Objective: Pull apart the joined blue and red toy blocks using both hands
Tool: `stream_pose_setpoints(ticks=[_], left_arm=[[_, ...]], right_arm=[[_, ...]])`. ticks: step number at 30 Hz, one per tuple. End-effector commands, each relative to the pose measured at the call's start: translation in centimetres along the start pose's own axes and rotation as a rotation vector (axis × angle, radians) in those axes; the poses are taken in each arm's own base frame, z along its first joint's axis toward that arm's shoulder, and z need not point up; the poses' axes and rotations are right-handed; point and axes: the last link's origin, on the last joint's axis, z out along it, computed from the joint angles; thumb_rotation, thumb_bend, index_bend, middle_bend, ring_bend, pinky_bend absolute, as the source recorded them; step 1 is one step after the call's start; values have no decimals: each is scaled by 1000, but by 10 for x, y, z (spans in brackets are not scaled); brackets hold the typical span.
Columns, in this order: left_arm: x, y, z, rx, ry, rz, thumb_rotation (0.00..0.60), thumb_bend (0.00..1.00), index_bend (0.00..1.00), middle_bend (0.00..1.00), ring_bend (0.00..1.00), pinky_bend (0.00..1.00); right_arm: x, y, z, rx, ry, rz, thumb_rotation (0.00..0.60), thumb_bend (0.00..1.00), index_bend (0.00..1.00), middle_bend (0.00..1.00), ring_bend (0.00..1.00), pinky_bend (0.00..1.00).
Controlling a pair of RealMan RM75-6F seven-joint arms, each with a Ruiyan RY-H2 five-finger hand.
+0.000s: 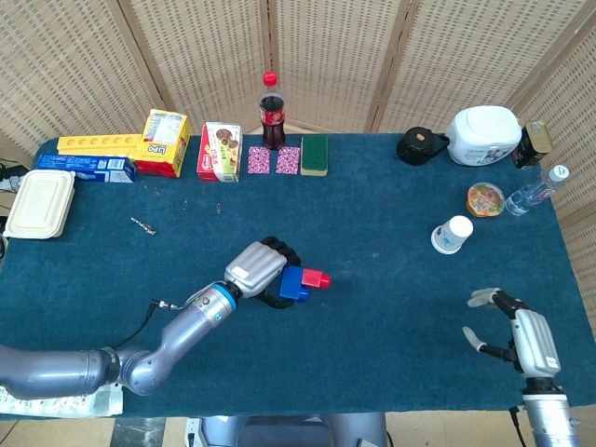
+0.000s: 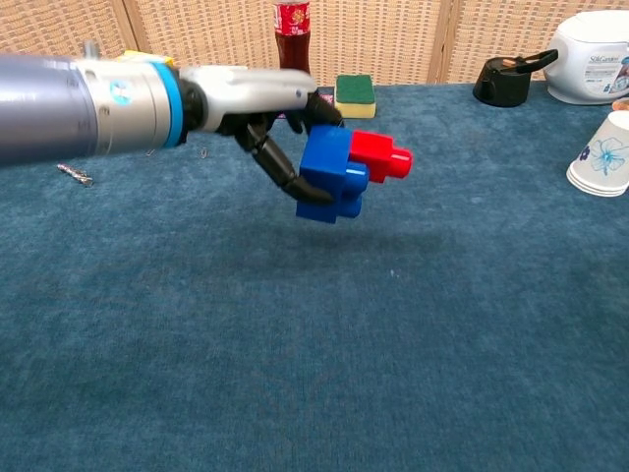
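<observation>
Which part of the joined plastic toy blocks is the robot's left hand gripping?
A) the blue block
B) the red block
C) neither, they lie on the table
A: the left hand has its fingers wrapped around the blue block, while the red block sticks out free, above the blue tablecloth.

The left hand (image 2: 260,108) holds the blue block (image 2: 332,172) up in the air above the blue table (image 2: 324,364). The red block (image 2: 380,155) is stuck on the blue one at 3 o'clock. A paper cup (image 2: 601,154) stands far off at 3 o'clock.
</observation>
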Motion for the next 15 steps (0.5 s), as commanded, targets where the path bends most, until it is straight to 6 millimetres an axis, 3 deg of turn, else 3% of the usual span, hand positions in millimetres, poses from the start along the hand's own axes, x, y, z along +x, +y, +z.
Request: stream_pose_setpoints(ticks=[1, 6, 15], left_arm=[[25, 7, 9, -72, -8, 31, 411, 282, 457, 331, 233, 188], [38, 12, 20, -125, -26, 88, 418, 282, 457, 331, 232, 166], [37, 31, 44, -207, -52, 195, 417, 283, 457, 332, 233, 149]], right_arm=[[-8, -13, 8, 43, -41, 55, 600, 266, 402, 380, 427, 362], [-17, -28, 15, 77, -78, 107, 600, 253, 393, 385, 442, 375], [-34, -51, 22, 103, -79, 101, 599, 252, 362, 381, 443, 377]])
